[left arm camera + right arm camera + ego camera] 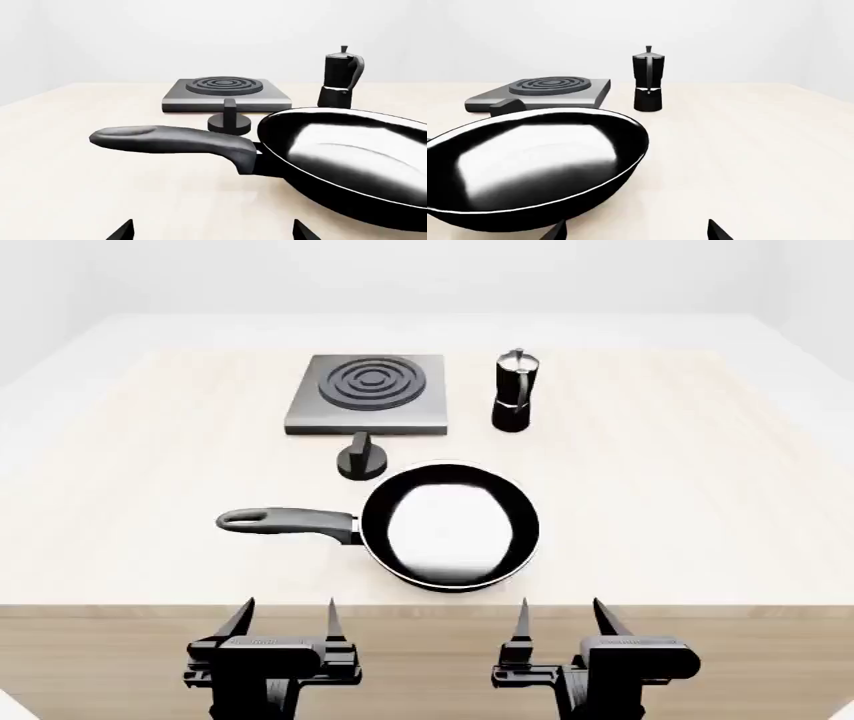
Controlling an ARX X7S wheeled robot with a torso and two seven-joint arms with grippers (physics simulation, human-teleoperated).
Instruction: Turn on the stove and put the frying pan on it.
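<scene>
Both tools wide, empty; frying pan handle points left.

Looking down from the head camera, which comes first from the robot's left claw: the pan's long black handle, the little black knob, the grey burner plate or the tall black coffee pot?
From the left gripper, in the head view:
1. Long black handle of the round black frying pan, just ahead of it.
2. Small black round-based knob, further ahead, slightly right.
3. Flat grey metal stove, behind the knob.
4. Tall black moka pot, farthest, toward the right.
</scene>
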